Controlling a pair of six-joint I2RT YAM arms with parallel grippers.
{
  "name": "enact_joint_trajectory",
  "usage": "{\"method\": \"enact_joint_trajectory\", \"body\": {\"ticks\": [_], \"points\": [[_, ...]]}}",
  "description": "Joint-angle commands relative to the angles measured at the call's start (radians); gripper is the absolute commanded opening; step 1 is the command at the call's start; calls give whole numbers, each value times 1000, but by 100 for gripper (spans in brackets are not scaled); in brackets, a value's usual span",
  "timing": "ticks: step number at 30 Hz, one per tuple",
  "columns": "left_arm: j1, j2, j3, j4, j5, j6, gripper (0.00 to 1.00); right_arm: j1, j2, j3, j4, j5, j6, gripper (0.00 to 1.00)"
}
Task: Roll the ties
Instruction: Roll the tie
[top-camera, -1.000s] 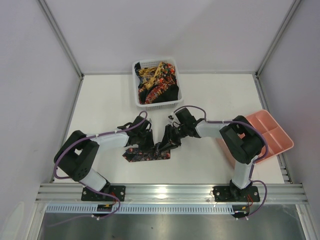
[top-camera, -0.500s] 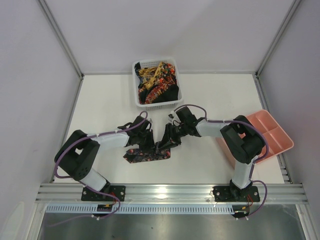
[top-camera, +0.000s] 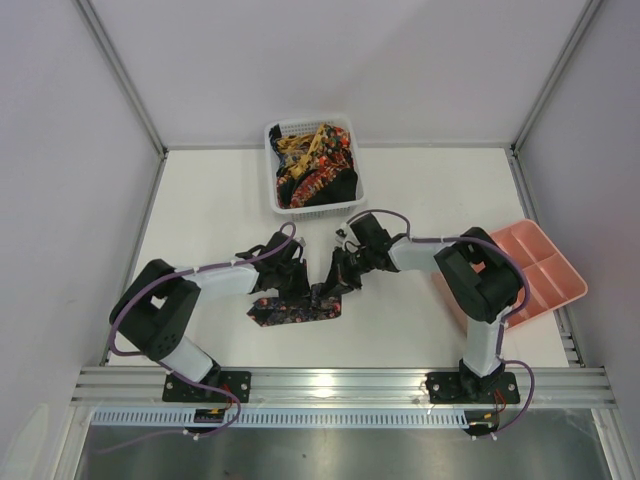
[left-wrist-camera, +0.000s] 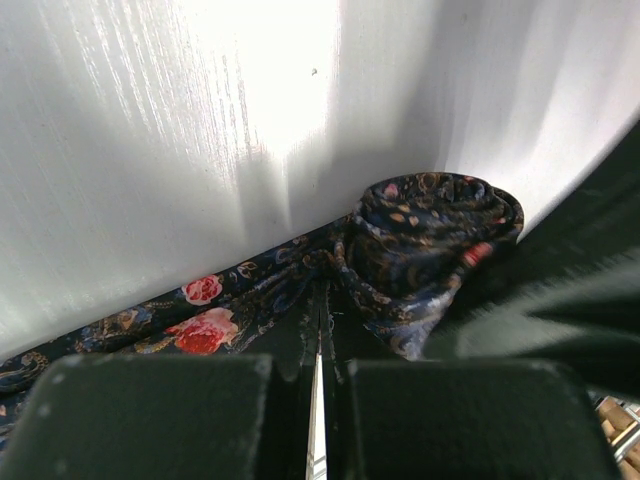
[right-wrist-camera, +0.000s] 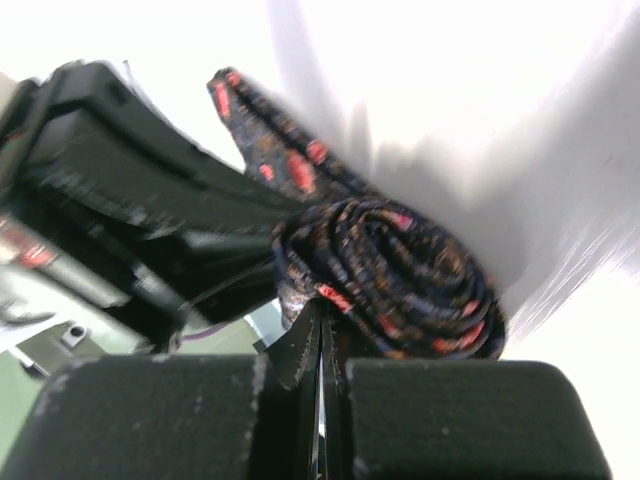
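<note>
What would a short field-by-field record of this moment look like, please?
tie in work: dark floral tie lying on the table, one end wound into a roll
left hand: shut, pinching the flat part beside the roll
right hand: shut, nipping the roll's edge
basket: white mesh, at the far edge, holding more ties
tray: pink, with compartments, at the right edge
</note>
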Motion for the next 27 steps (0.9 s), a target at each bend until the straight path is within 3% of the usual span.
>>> {"method": "enact_joint_trajectory", "body": {"ticks": [1,16,27], "points": [[-5,32,-46,-103,-93,37,1,16,40,47,-32,56,-47,0],[-5,-152,37,-270,-136,68,4,50,90,96,-98,94,-100,0],[-5,-150,60,-177,-42,19,3,59,73,123,-141,81,-110,1]]}}
